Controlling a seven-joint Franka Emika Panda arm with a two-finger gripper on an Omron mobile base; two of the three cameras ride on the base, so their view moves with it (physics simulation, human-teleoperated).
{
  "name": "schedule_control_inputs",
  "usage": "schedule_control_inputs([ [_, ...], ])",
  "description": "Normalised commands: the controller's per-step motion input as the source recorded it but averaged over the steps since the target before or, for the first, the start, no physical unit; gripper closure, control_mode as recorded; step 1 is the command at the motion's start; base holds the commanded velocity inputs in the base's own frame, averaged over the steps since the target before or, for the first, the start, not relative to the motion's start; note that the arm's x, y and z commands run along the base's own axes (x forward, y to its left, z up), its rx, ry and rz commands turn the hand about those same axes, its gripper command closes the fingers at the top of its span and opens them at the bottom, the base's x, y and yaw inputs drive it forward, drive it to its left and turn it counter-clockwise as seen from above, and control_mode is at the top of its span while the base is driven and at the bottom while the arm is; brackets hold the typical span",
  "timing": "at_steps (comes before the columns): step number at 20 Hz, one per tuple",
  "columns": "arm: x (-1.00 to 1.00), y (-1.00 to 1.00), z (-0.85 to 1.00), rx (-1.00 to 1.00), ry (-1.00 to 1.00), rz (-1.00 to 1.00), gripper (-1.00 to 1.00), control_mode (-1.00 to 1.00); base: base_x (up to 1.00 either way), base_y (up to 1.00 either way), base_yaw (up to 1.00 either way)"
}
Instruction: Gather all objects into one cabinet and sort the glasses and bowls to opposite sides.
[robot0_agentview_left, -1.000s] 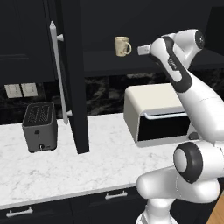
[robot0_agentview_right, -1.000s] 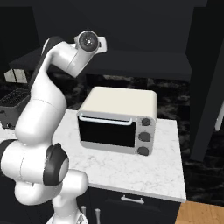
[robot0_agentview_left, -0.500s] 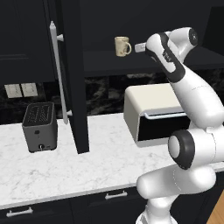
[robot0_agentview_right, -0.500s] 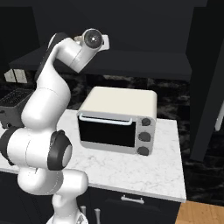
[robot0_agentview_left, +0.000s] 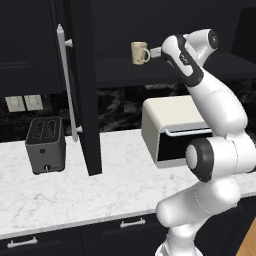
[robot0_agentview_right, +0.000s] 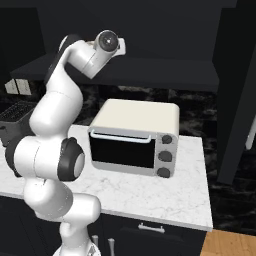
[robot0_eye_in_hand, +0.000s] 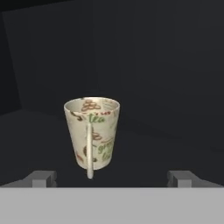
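1. The cup (robot0_agentview_left: 139, 52) is small and cream-beige, with a handle. In the hand view the cup (robot0_eye_in_hand: 92, 133) shows printed brown and green marks, among them the word "tea", on the outside and inside the rim.
2. It stands upright on the dark shelf (robot0_agentview_left: 165, 70) of the cabinet (robot0_agentview_left: 82, 85), wider at the rim than at the base.
3. In the hand view its handle faces the camera; in the left base view the handle points to the right.
4. The cabinet is black and its tall door stands open, with a long silver bar handle (robot0_agentview_left: 67, 85) on it.
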Motion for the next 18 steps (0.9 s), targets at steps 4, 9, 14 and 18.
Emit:
schedule_control_inputs([
  [4,0.1,0.12,0.0,0.0,0.01,0.0,-1.0,-1.0,0.0,0.0,0.0],
  [9,0.08,0.38,0.0,0.0,0.01,0.0,-1.0,-1.0,0.0,0.0,0.0],
  [14,0.27,0.13,0.0,0.0,0.05,0.0,-1.0,-1.0,0.0,0.0,0.0],
  [18,0.26,0.0,-0.02,0.0,0.06,0.0,-1.0,-1.0,0.0,0.0,0.0],
])
